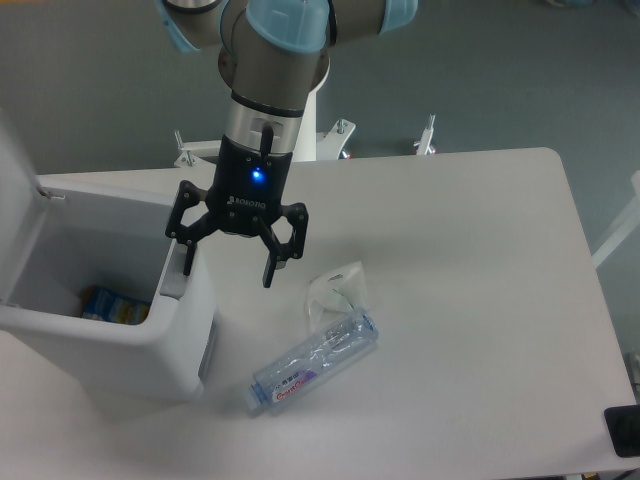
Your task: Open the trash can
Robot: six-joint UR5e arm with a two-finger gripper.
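The white trash can [150,345] stands at the table's left edge. Its lid [15,200] is raised upright on the far left, so the inside shows, with a blue and yellow packet [110,305] at the bottom. A grey push tab [172,282] sits on the right rim. My gripper [228,274] points down with its fingers spread open and holds nothing. Its left fingertip [188,262] is right by the grey tab; whether it touches I cannot tell. Its right finger hangs over the table beside the can.
A clear plastic bottle [315,362] with a label lies on its side on the white table [470,270], right of the can. A crumpled clear wrapper [338,290] lies just behind it. A black object [625,430] sits at the table's front right corner.
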